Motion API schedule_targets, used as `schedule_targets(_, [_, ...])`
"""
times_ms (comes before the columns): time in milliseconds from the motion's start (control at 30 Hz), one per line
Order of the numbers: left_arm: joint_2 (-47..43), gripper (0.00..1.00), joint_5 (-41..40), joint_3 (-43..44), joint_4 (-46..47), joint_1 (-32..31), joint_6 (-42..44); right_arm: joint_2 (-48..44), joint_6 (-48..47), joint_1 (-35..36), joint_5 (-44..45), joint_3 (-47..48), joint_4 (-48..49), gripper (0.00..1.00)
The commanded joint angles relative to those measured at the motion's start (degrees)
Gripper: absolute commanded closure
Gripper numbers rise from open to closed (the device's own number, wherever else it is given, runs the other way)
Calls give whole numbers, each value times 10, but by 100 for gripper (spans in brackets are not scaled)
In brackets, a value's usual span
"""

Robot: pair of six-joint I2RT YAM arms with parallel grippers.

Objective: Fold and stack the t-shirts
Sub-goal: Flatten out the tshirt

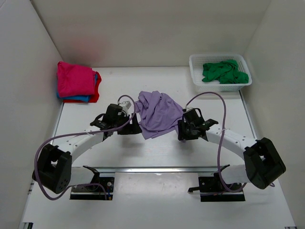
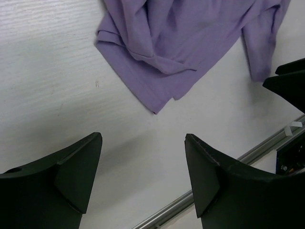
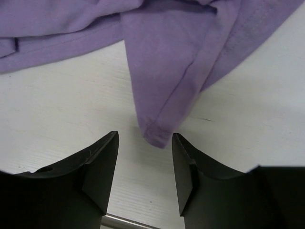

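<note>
A crumpled lilac purple t-shirt (image 1: 158,113) lies on the white table between my two grippers; it also shows in the left wrist view (image 2: 181,43) and the right wrist view (image 3: 181,62). My left gripper (image 1: 129,125) is open and empty at its left edge, a cloth corner (image 2: 155,109) ahead of the fingers. My right gripper (image 1: 183,129) is open at its right edge, with a cloth tip (image 3: 157,136) just between the fingertips, not clamped. Folded magenta pink (image 1: 74,78), blue (image 1: 78,98) and red (image 1: 95,93) t-shirts are stacked at the far left. A green t-shirt (image 1: 224,71) lies in the basket.
A white lattice basket (image 1: 196,76) stands at the far right. White walls enclose the table on three sides. A metal rail (image 1: 157,169) runs across the near edge by the arm bases. Purple cables loop over both arms.
</note>
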Motion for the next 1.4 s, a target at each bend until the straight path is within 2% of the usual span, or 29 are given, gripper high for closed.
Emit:
schedule_targets(0, [-2,20,-22,-3,36,-19,-23,10,27,16,24,15,21,55])
schedule_targets(167, [23,21,-41,0,57,-46,-50,37,42,24,44,3,31,55])
schedule_targets(267, [36,21,-39,-7,81,-55,-66,50,42,26,54,-4,35,60])
schedule_targets(300, [42,23,-38,-8,86,-57,-71,54,44,26,58,-5,36,70])
schedule_targets(400, [47,23,-49,-14,85,-62,-73,54,40,30,67,-3,28,86])
schedule_targets(433, [48,24,-52,-8,86,-63,-73,53,41,29,69,-2,30,99])
schedule_targets(533, [59,25,-80,-3,82,-78,-69,41,42,21,68,-2,25,100])
schedule_targets(567, [75,28,-96,8,76,-80,-69,39,42,17,61,-3,24,100])
schedule_targets(667, [137,31,-140,72,14,-113,-51,35,33,13,64,-5,28,100])
schedule_targets(733, [186,35,-166,113,-40,-135,-55,31,33,16,60,-4,30,100])
schedule_targets(800, [205,45,-161,112,-40,-138,-68,30,35,19,59,-8,31,100])
schedule_targets(867, [218,48,-152,104,-30,-141,-90,26,37,17,58,-6,31,100])
schedule_targets(1100, [242,46,-233,137,-83,-160,-83,6,33,4,52,-13,35,100])
schedule_targets(1233, [290,44,-298,194,-152,-199,-63,0,30,-5,51,-17,39,100])
schedule_targets(1367, [326,46,-310,202,-164,-218,-67,-10,31,-12,43,-21,42,100])
